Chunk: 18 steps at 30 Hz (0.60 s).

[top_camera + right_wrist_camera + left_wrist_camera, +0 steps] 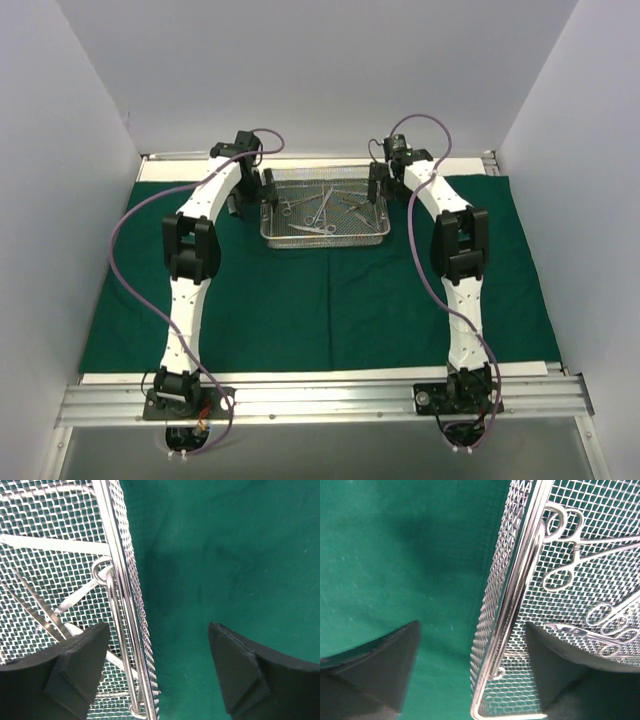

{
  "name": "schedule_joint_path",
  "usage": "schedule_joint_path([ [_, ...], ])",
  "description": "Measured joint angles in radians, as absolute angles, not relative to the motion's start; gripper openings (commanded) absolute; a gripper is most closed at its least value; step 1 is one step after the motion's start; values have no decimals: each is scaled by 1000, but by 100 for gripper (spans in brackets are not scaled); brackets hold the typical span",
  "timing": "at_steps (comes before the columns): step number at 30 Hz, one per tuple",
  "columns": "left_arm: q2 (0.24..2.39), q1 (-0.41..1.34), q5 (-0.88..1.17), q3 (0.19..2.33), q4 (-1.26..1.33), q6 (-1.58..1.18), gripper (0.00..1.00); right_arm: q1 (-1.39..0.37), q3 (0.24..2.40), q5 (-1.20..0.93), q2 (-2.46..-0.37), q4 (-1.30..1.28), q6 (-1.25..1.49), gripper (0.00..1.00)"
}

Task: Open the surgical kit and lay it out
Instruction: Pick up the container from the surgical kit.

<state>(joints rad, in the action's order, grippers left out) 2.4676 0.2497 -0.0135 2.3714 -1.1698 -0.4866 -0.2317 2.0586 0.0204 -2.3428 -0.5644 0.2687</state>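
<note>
One drape (320, 310) is lying spread, with the tray (325, 240) sitting on it far-centre. Left gripper (475, 675) and right gripper (160, 665) are gaping astride its end walls; uneven clamping is likely risking the mesh slipping, tilting it and spilling instruments (318, 207).

Table (330, 377): white top, visible to me only as thin strips at the near and far edges. Dark green cloth (320, 310) lies spread flat on it. Wire-mesh tray (325, 238) rests on the cloth, toward the far edge.
</note>
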Motion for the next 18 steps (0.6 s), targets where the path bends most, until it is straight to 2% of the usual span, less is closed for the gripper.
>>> schedule_joint_path([
  [2, 2479, 250, -12, 2376, -1166, -490, 77, -229, 2071, 6, -2348, -564, 269, 62],
  [3, 2482, 249, -7, 2378, -1166, -490, 66, -229, 2075, -2, -2350, -565, 269, 57],
  [5, 2487, 250, 6, 2385, -1165, -492, 56, -230, 2076, -17, -2354, -565, 270, 52],
  [6, 2488, 250, 14, 2388, -1164, -491, 51, -230, 2076, -23, -2355, -565, 270, 45],
  [7, 2488, 250, 20, 2389, -1161, -491, 41, -230, 2076, -31, -2355, -565, 269, 41],
  [8, 2488, 250, 30, 2392, -1161, -493, 37, -230, 2076, -39, -2355, -565, 270, 36],
  [9, 2488, 250, 40, 2394, -1156, -492, 33, -230, 2076, -46, -2355, -565, 270, 24],
  [11, 2488, 253, 54, 2399, -1154, -492, 20, -230, 2080, -70, -2355, -565, 268, 11],
  [12, 2488, 254, 58, 2402, -1155, -484, 15, -230, 2085, -76, -2358, -567, 257, 0],
  [13, 2488, 255, 58, 2403, -1153, -466, 2, -230, 2094, -84, -2363, -572, 238, 0],
  [18, 2488, 252, 72, 2404, -1147, -449, 2, -229, 2135, -104, -2379, -595, 228, 0],
])
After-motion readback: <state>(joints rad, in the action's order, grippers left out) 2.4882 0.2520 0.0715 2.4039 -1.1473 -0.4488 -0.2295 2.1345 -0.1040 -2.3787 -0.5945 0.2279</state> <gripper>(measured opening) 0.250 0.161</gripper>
